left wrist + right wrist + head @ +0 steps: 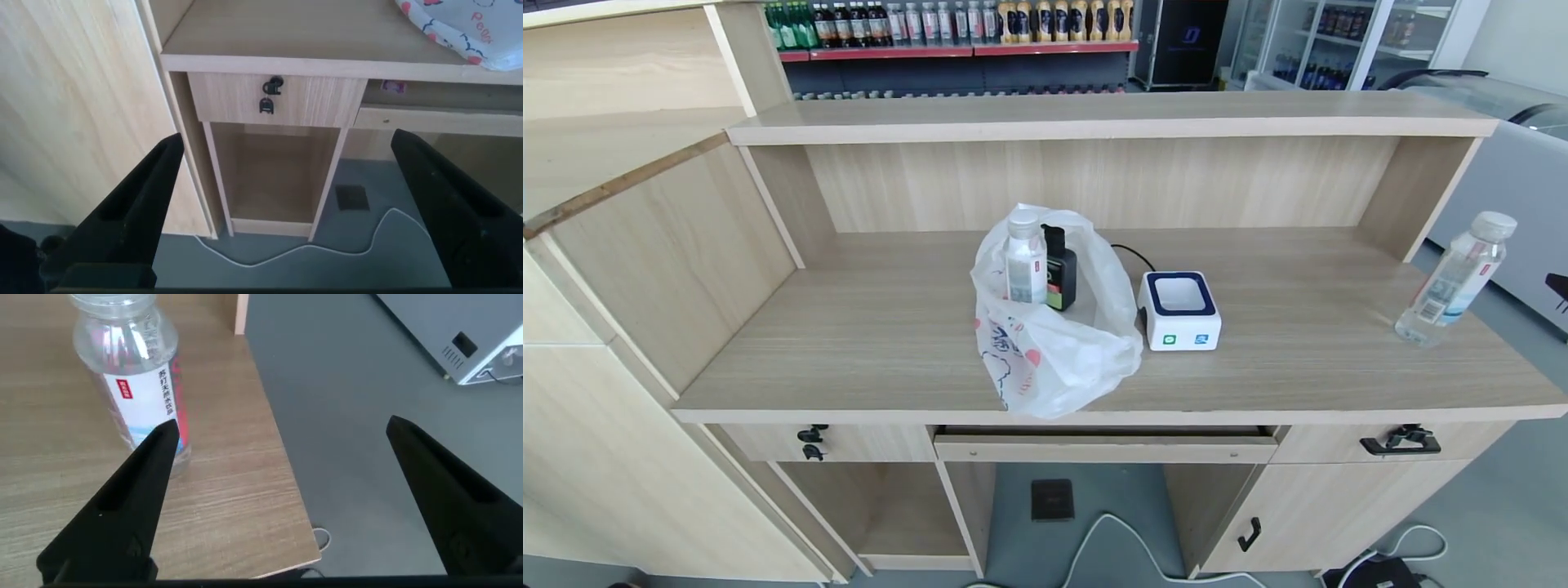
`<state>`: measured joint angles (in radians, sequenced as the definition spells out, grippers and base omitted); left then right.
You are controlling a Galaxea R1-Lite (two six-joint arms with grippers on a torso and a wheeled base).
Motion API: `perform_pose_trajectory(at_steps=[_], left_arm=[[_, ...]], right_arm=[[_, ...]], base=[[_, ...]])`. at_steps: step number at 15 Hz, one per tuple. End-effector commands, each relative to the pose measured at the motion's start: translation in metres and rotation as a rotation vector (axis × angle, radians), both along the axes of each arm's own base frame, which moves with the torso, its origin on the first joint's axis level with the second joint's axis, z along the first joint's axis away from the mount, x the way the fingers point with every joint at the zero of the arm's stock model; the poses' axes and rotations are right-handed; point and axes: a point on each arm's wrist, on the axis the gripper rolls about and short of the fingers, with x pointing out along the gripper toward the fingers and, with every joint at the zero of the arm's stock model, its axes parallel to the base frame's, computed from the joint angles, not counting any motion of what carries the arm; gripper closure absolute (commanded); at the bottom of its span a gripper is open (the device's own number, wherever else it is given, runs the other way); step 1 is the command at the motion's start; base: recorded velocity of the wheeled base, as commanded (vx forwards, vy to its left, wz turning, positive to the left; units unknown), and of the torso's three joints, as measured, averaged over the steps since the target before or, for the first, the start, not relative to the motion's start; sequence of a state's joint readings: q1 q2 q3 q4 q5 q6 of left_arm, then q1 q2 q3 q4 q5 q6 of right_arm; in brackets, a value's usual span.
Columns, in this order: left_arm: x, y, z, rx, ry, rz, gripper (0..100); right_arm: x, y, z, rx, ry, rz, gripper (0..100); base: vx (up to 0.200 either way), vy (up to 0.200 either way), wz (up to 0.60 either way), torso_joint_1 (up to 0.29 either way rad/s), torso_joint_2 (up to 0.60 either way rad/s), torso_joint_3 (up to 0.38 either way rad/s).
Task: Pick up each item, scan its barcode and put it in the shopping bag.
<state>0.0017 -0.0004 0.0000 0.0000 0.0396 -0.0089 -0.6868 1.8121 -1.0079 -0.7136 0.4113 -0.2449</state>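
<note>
Clear bottle (1025,261) and dark bottle (1059,273) are sitting in the shopping bag (1054,367), water bottle (1454,282) is waiting, left end effector (286,140) and right end effector (282,425) gaping wide.

The worktop (890,327) is pale wood-grain board, matt and smooth. The shopping bag (1054,359) is thin, crinkled, translucent plastic (printed in red and blue). The water bottle (1454,282) at the worktop's right end is clear glossy plastic with a slick label. The scanner (1180,314) is smooth white plastic with a slight sheen.
</note>
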Motion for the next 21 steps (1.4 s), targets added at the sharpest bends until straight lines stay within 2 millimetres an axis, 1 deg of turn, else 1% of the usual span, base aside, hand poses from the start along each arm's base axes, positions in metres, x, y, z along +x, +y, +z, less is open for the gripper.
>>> perform_pose_trajectory(at_steps=[1, 3, 4, 6, 7, 9, 19, 21], left_arm=[[0.0, 0.0, 0.0, 0.0, 0.0, 0.0, 0], [0.0, 0.0, 0.0, 0.0, 0.0, 0.0, 0], [0.0, 0.0, 0.0, 0.0, 0.0, 0.0, 0], [0.0, 0.0, 0.0, 0.0, 0.0, 0.0, 0], [0.0, 0.0, 0.0, 0.0, 0.0, 0.0, 0], [0.0, 0.0, 0.0, 0.0, 0.0, 0.0, 0], [0.0, 0.0, 0.0, 0.0, 0.0, 0.0, 0], [0.0, 0.0, 0.0, 0.0, 0.0, 0.0, 0]], right_arm=[[0.009, -0.003, -0.001, 0.0, -0.009, 0.059, 0], [0.012, 0.01, 0.005, -0.012, -0.021, 0.094, 0], [0.01, 0.014, 0.005, -0.014, -0.018, 0.104, 0], [0.012, 0.014, -0.001, -0.008, -0.001, 0.109, 0], [0.018, 0.015, -0.012, -0.031, 0.033, 0.119, 0], [0.019, 0.017, -0.021, -0.06, 0.067, 0.132, 0], [0.017, 0.016, -0.014, -0.088, 0.056, 0.114, 0], [0.017, 0.016, -0.014, -0.088, 0.056, 0.114, 0]], base=[[0.0, 0.0, 0.0, 0.0, 0.0, 0.0], [0.0, 0.0, 0.0, 0.0, 0.0, 0.0], [0.0, 0.0, 0.0, 0.0, 0.0, 0.0], [0.0, 0.0, 0.0, 0.0, 0.0, 0.0], [0.0, 0.0, 0.0, 0.0, 0.0, 0.0], [0.0, 0.0, 0.0, 0.0, 0.0, 0.0], [0.0, 0.0, 0.0, 0.0, 0.0, 0.0], [0.0, 0.0, 0.0, 0.049, -0.16, -0.105]])
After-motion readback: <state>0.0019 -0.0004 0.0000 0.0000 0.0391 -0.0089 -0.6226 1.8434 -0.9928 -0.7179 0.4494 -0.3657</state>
